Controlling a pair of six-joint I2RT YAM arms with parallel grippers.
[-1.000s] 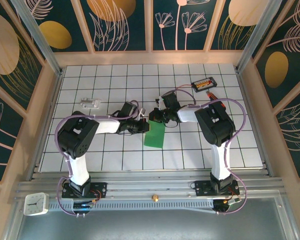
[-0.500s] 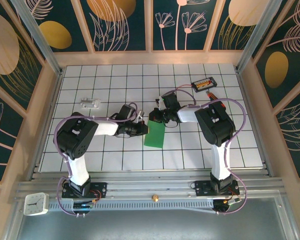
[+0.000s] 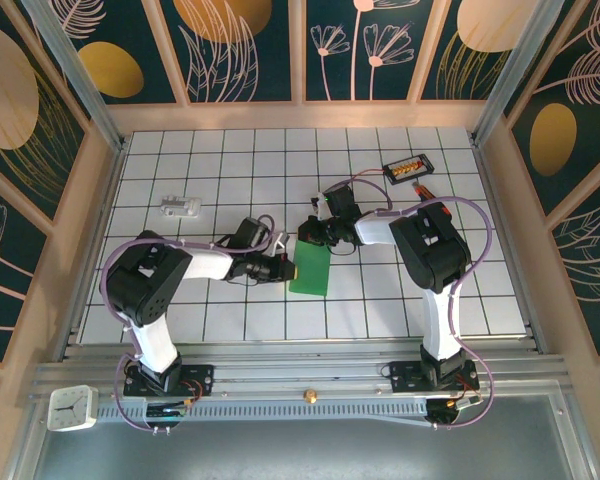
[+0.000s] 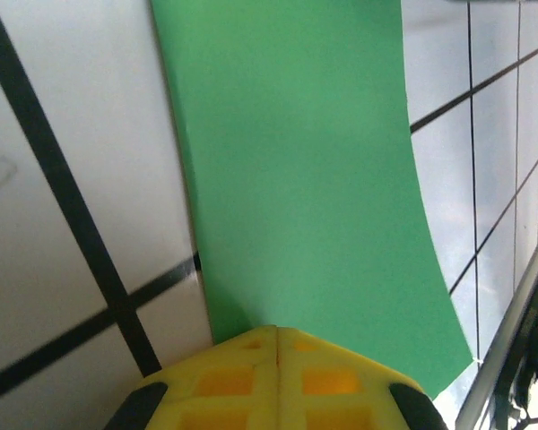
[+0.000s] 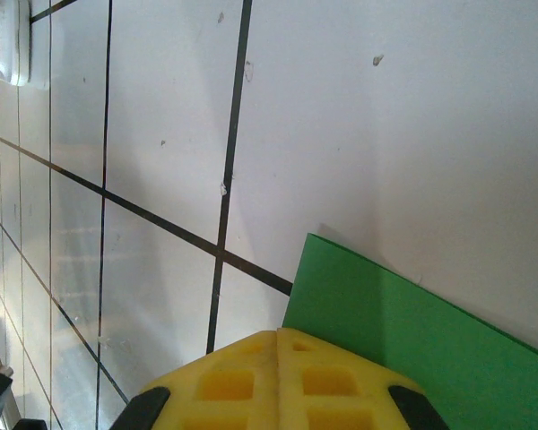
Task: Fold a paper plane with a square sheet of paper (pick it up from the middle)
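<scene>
A: Status of the bright-green folded paper sheet (image 3: 310,268) is requested.

B: It is laid flat mid-way across the white tiled tabletop (image 3: 230,160), creased to a narrow rectangle. In the overhead view its long axis is run roughly 12 to 6 o'clock, tipped slightly toward 1. No dart shape is seen yet, so the task is judged mid-fold.

A: Jaws?

B: The left jaws are fully closed. The yellow fingertips (image 4: 242,358) are met along a seam and nothing is clamped between them. They are set at the sheet's 9 o'clock long edge, about mid-length, aimed toward 3. The right jaws are likewise closed with nothing clamped. They are set at the sheet's 12 o'clock short end, by its 11 o'clock corner.

A: Nearer arm?

B: Neither can be called nearer, as both are right at the sheet. The left is placed for the long edge, the right for the far end. The next crease is judged to depend on one tip being used as a hold-down while the other is swept along the 12–6 axis.

A: Blind spots?

B: Tip-to-paper contact cannot be confirmed, because the undersides are hidden in both wrist views. The layer count cannot be told. Overhead, the sheet's 12 o'clock end is partly covered by the right arm (image 3: 380,232).
</scene>
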